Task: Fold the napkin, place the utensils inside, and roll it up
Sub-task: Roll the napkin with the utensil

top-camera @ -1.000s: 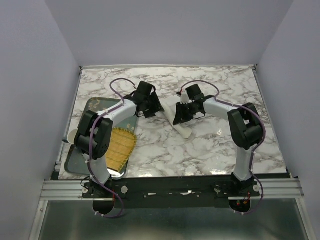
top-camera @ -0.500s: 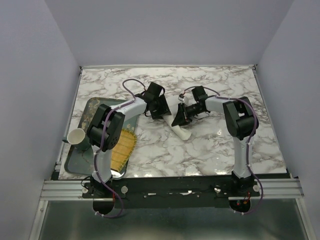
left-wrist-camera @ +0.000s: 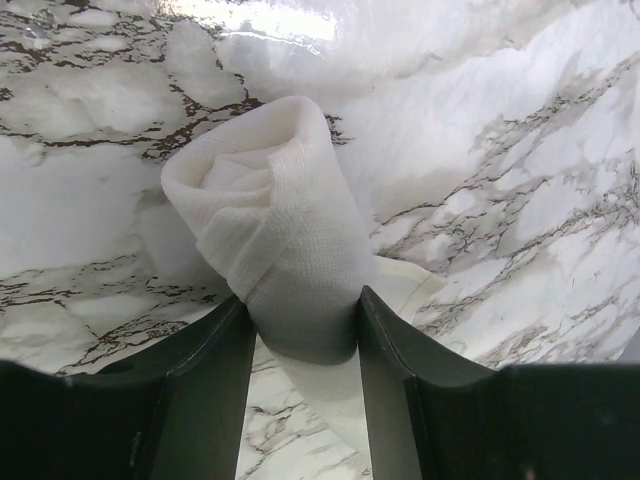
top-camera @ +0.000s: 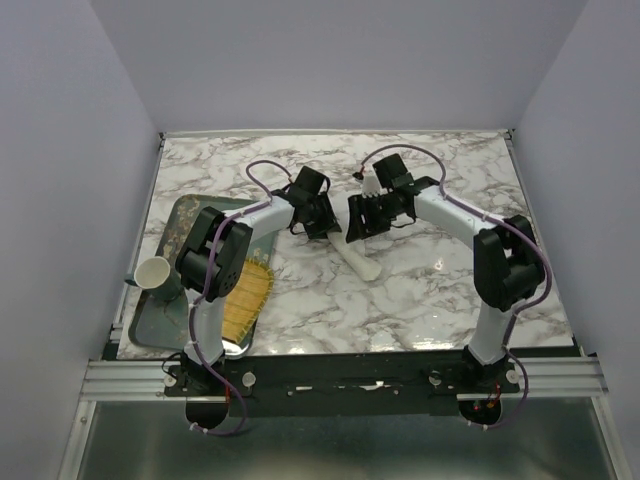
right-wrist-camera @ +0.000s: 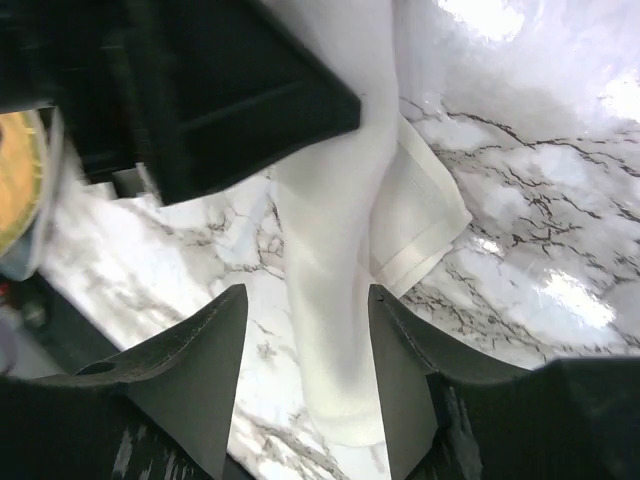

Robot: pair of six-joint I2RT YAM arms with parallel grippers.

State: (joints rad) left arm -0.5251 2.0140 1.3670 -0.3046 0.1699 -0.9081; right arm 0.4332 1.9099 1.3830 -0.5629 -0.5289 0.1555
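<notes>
The napkin [top-camera: 362, 264] lies rolled into a tight white tube near the middle of the worktop [top-camera: 450, 300], slanting toward the near edge, with one loose corner showing beside it. The left gripper [left-wrist-camera: 302, 305] has both fingers pressed against the roll's sides. The right gripper [right-wrist-camera: 306, 290] hovers above the same roll, jaws parted wider than it. By the left edge, a tray [top-camera: 160, 310] holds a yellow mat [top-camera: 245, 295], and a cup [top-camera: 153, 272] stands at its rim.

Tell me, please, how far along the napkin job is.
Done: the napkin lies rolled into a tube. In hand: the left gripper pinches it between its jaws; the right gripper hovers above it, jaws open. Left: one flap sticks out loose. No spoon shows, so whether it is inside I cannot tell.
</notes>
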